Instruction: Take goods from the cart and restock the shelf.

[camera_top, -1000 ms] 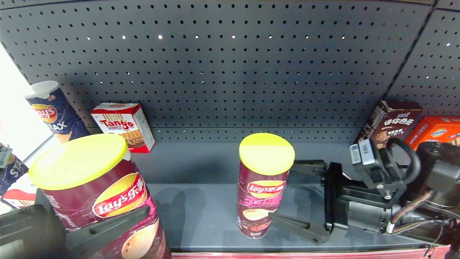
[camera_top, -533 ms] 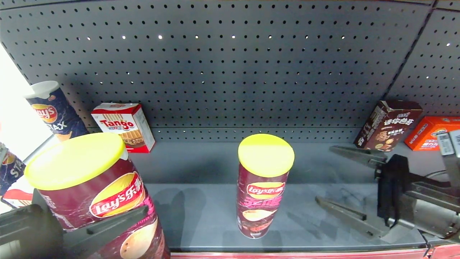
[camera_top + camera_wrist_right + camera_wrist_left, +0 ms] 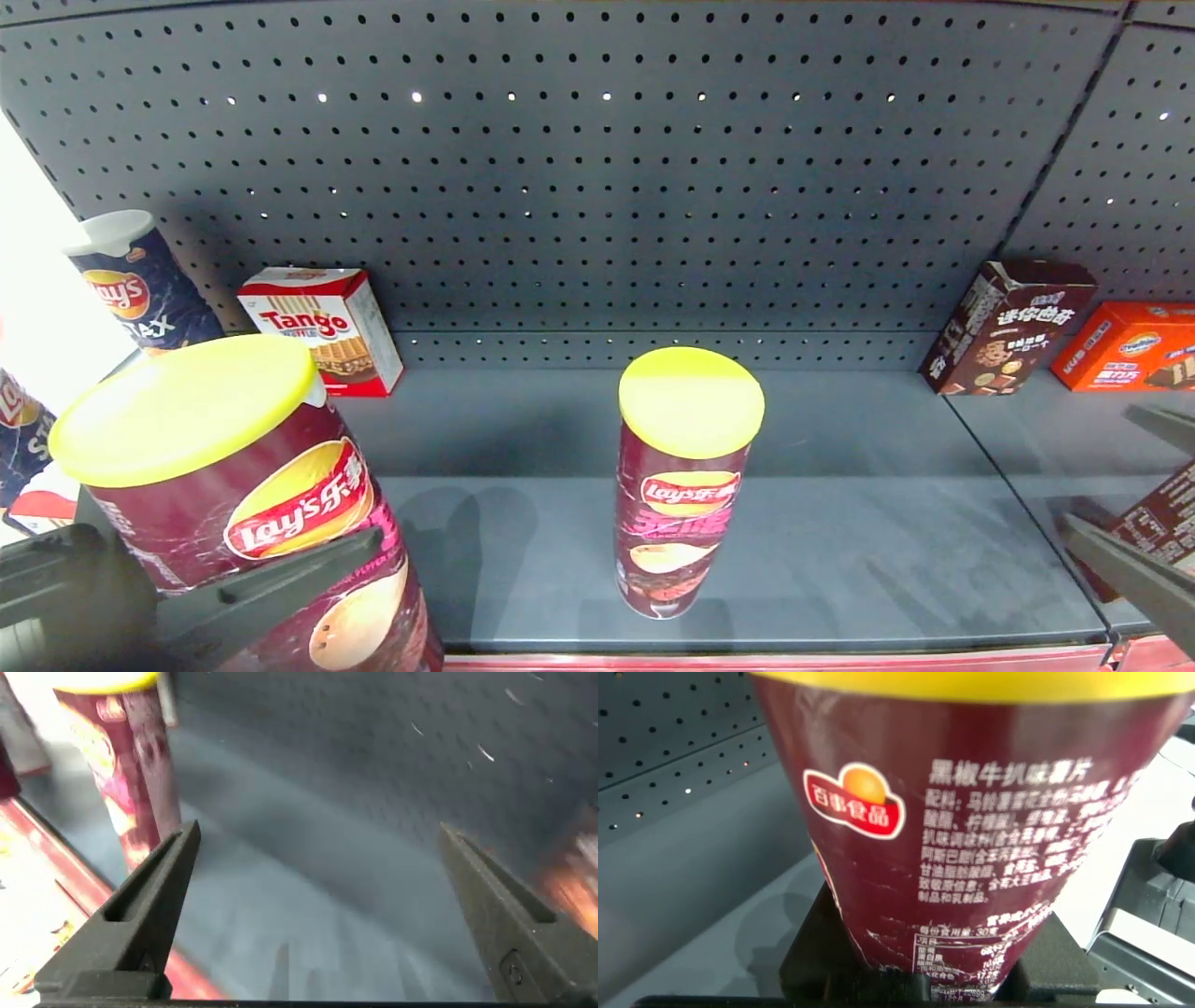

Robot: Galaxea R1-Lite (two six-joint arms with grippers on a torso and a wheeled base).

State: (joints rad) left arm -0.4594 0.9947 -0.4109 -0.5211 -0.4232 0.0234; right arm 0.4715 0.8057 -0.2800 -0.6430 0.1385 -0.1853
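We see the left pincer (image 3: 224, 551) clamped on a maroon crisp can (image 3: 182, 406) with a yellow lid. The can is upright and 1 finger (image 3: 280, 579) crosses its front. The right pincer (image 3: 1102, 467) is spread wide, with nothing between its 2 fingers, low over the right end of the shelf (image 3: 840, 551). A 2nd crisp can (image 3: 686, 485) stands upright on the shelf between the 2 pincers, well apart from each. Beyond the left pincer stand a wafer box (image 3: 322, 327) and a blue can (image 3: 140, 289). Beyond the right pincer, a brown box (image 3: 1013, 327) and an orange box (image 3: 1125, 345) stand by the back panel.
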